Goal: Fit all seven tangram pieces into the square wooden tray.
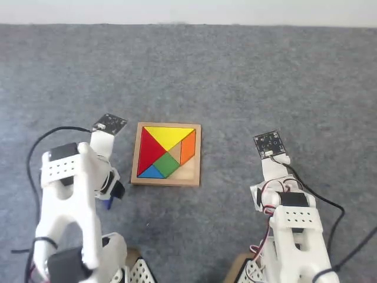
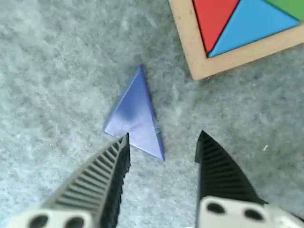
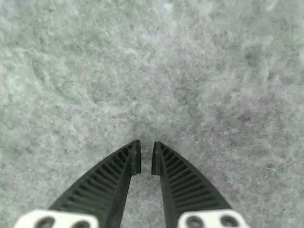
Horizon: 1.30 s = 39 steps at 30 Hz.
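High view: the square wooden tray (image 1: 166, 181) sits closer to the left arm.

Left wrist view: the left pincer (image 2: 164, 137) is spread open. The blue triangle (image 2: 135, 116) lies on the carpet (image 2: 57, 57) just ahead, off toward one finger, with its long edge pointing away towards the tray.

Right wrist view: the right pincer (image 3: 146, 156) is slightly open and empty. No readable writing anywhere.
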Each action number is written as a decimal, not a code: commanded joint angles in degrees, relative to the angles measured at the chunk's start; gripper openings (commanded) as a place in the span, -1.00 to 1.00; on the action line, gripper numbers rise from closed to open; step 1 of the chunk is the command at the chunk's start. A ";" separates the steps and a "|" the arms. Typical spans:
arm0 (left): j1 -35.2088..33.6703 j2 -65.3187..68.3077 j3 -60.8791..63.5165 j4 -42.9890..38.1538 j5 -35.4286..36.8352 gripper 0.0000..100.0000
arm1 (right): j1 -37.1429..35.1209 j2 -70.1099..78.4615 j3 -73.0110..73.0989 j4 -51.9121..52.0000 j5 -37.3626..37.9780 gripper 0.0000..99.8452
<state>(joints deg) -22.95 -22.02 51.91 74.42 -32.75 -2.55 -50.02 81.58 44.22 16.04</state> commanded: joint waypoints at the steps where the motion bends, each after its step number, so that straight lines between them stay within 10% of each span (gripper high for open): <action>1: 0.09 3.69 -0.31 -4.04 0.70 -0.56 | 0.40 -1.36 -0.44 -1.10 0.62 -0.88; 17: -2.99 23.47 -6.37 -8.79 -5.01 -0.56 | 0.48 -1.27 -0.44 -1.98 0.26 -0.88; 39: -19.96 14.33 -7.43 -10.81 -12.66 -0.57 | 0.48 -1.19 -0.35 -2.15 0.26 -0.88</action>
<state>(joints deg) -42.81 -4.62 43.21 66.68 -44.70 -2.55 -50.02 81.58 43.16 16.04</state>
